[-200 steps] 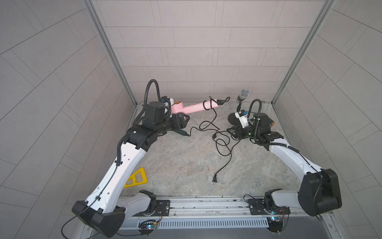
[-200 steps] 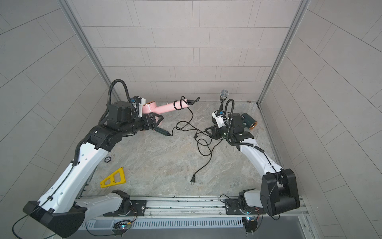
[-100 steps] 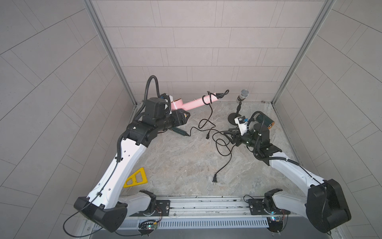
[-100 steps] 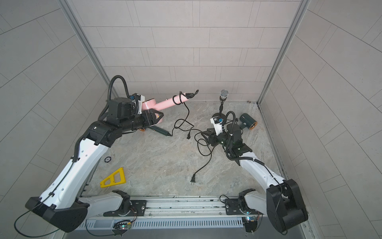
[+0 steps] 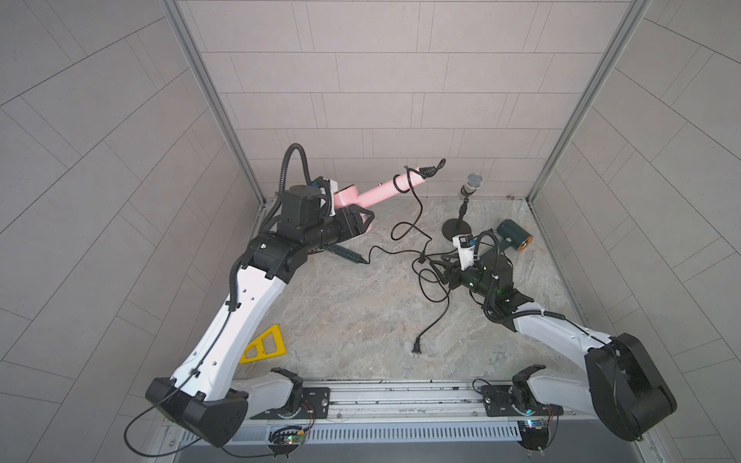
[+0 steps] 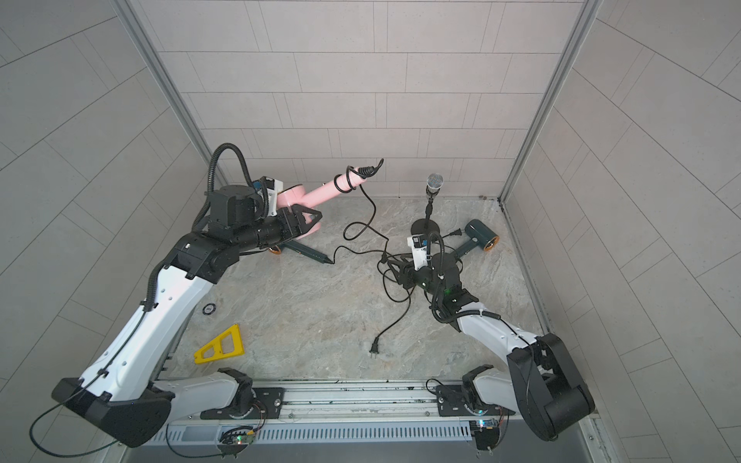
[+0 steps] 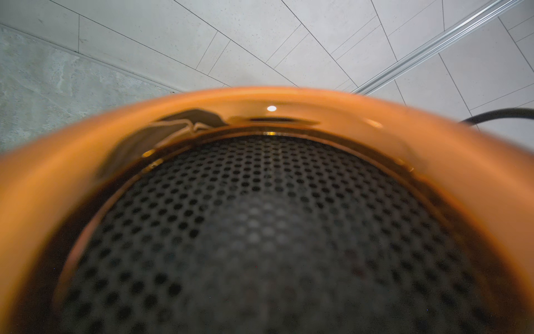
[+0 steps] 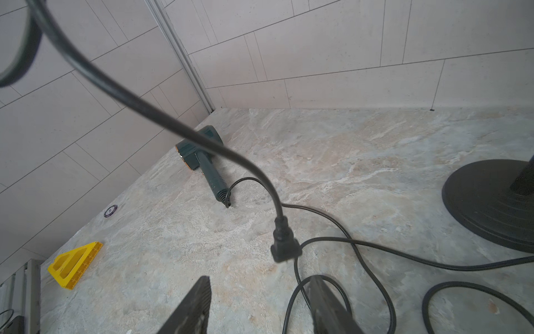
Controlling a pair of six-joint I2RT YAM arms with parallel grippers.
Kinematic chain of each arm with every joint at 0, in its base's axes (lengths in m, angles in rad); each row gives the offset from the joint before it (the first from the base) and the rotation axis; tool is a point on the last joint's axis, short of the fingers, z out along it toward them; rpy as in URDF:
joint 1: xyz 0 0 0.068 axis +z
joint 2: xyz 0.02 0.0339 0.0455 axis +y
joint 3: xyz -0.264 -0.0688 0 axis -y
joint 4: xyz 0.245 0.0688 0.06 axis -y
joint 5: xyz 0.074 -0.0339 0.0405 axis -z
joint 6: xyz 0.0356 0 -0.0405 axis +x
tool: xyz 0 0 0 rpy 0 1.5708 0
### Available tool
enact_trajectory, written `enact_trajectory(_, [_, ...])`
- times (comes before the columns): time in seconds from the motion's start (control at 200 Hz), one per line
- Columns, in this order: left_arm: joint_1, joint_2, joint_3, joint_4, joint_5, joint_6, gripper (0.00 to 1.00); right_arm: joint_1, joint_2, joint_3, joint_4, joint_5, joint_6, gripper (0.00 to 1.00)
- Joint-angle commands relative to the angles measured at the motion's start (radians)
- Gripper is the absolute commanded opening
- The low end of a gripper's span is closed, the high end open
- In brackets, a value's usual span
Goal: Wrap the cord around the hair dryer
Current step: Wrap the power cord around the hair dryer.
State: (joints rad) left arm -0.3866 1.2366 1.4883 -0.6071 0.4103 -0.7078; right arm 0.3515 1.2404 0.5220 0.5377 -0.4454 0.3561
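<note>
Far to the left, the yellow triangle is lying well clear, so I am leaving it alone. My left gripper is pressing together on the head of the pink hair dryer. It is holding the dryer off the table, handle tilting up toward the back wall. The cord is looping about once around the handle's end. From there it is hanging in a loose curl toward the middle, ending at its plug. Whether the plug is resting on the table or dangling just above it, I cannot tell.

My right gripper is sitting low just to the right of that plug, jaws spread and pinching nothing. Thin cords are tangling on the table there, and one is running between the jaws. I am guessing these belong to the green hair dryer or the second green hair dryer.

That is what I am worrying about most: closing now could catch the wrong cord and drag another dryer along. Pulling the right cord too hard could slip the single loop off the handle's end, or twist the round head in my left grip. The microphone stand is standing near my right wrist, so a wide wrapping swing could topple it.
</note>
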Motion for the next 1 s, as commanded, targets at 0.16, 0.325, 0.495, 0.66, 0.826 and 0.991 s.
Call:
enact_trajectory(0.16, [0.002, 0.011, 0.047, 0.14, 0.052, -0.067, 0.0, 0.01, 0.101, 0.036, 0.156, 0.036, 0.059, 0.51])
enact_trajectory(0.325, [0.002, 0.019, 0.037, 0.148, 0.053, -0.072, 0.0, 0.056, 0.172, 0.069, 0.228, 0.044, 0.089, 0.51])
enact_trajectory(0.495, [0.002, 0.023, 0.031, 0.158, 0.059, -0.08, 0.0, 0.104, 0.228, 0.117, 0.249, 0.077, 0.086, 0.57])
enact_trajectory(0.66, [0.001, 0.017, 0.024, 0.164, 0.069, -0.087, 0.0, 0.117, 0.306, 0.174, 0.295, 0.141, 0.087, 0.59])
enact_trajectory(0.826, [0.0, 0.009, 0.01, 0.178, 0.081, -0.099, 0.0, 0.118, 0.396, 0.225, 0.397, 0.188, 0.126, 0.55])
enact_trajectory(0.991, [0.001, -0.004, 0.004, 0.169, 0.09, -0.098, 0.0, 0.116, 0.452, 0.275, 0.41, 0.173, 0.16, 0.22])
